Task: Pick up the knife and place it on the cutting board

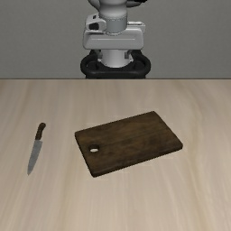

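- Two things lie flat on the table [198, 108] in the exterior view: a knife [36, 149] and a board [129, 143].
- The knife is near the exterior view's left, well apart from the board, so I think a grab from above is easy.
- It has a dark handle at the far end and a thin grey blade at the near end. It is tilted a little.
- The board is dark brown, in the middle, with a small hole near the middle of its left edge.
- The arm [113, 18] stands at the far side, over neither thing. I think the job is not started.
- I cannot tell if the claw [113, 41] is apart or together.
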### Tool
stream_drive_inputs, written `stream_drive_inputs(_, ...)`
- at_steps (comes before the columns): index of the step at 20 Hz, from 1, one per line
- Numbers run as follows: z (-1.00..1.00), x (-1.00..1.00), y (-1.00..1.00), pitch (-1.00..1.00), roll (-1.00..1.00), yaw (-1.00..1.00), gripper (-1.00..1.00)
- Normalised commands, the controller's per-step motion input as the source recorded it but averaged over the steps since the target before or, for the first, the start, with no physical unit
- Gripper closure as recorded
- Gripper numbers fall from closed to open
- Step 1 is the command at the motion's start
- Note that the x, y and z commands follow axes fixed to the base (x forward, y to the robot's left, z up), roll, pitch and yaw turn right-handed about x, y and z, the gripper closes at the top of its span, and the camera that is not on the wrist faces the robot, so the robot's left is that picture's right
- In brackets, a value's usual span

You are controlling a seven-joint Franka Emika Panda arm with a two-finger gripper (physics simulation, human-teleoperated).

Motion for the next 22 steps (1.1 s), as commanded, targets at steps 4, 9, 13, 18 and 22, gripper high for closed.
stream_drive_inputs(4, 0.0, 0.0, -1.0, 0.0, 0.0, 0.0, -1.0)
stream_drive_inputs(9, 0.0, 0.0, -1.0, 0.0, 0.0, 0.0, -1.0)
stream_drive_inputs(13, 0.0, 0.0, -1.0, 0.0, 0.0, 0.0, -1.0)
stream_drive_inputs(18, 0.0, 0.0, -1.0, 0.0, 0.0, 0.0, -1.0)
stream_drive_inputs(22, 0.0, 0.5, -0.5, 0.0, 0.0, 0.0, -1.0)
